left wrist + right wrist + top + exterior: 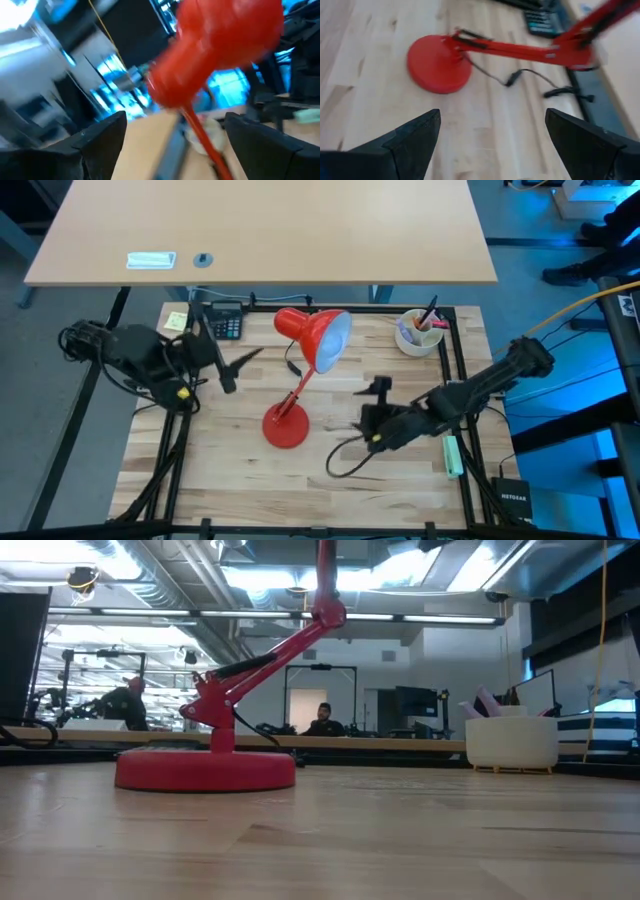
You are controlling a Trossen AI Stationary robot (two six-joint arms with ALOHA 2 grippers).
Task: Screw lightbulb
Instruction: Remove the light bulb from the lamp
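A red desk lamp stands on its round base (285,426) in the middle of the wooden table. Its arm slants up to the red shade (315,332), whose pale mouth (338,338) faces the table's right edge. I cannot make out the lightbulb in any view. My left gripper (238,370) hangs open to the left of the lamp, raised and pointing level at the shade (220,45). My right gripper (372,405) hangs open to the right of the base (439,62), slanting down. Nothing lies between either pair of fingers.
A calculator (225,325) and a yellow note (176,321) lie at the far left. A white cup of pens (420,332) stands at the far right. A green marker (453,455) lies near the right edge. The lamp's black cord (345,462) runs behind it toward the table's back edge. People sit in the room beyond.
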